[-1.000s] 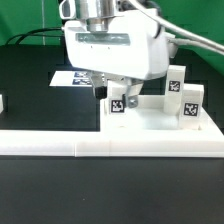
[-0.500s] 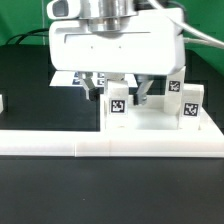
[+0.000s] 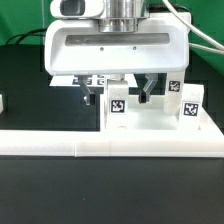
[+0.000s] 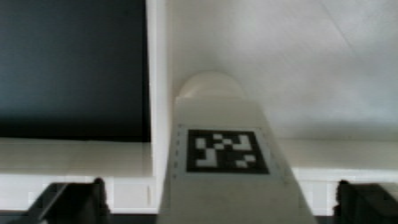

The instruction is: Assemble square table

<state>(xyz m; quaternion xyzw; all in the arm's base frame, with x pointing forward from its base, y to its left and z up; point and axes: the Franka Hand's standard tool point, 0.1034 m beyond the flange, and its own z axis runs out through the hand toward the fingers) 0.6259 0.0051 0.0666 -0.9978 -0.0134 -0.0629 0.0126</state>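
1. The gripper [image 3: 119,97] hangs low over the slab, its jaws spread wide, one dark finger [image 3: 92,97] on the exterior view's left of a leg and the other on the right of it.
2. It holds nothing: there is a gap on each side between the fingers and the leg [image 3: 118,101], which stands upright between them.
3. In the wrist view the same leg [image 4: 219,130] rises up the middle with its black-and-white tag facing the camera, and the two dark fingertips [image 4: 64,197] show well out on either side of it.
4. The leg stands on the slab [image 3: 150,122], a white square plate lying flat on the table.
5. Two more legs stand upright on the slab toward the exterior view's right: one [image 3: 191,106] near the front corner, one [image 3: 175,88] behind it, partly hidden by the white hand housing.
6. Just in front of the slab a long low white rail [image 3: 60,143] runs across the whole width of the exterior view.
7. Behind the gripper, on the exterior view's left, a flat printed sheet [image 3: 68,80] of tags lies on the table, mostly covered by the hand.
8. The table [image 3: 40,110] is matte black.
9. At the far left edge a small white part [image 3: 3,102] is cut off by the frame.
10. The background is green [image 3: 205,15], with cables crossing the upper corners.
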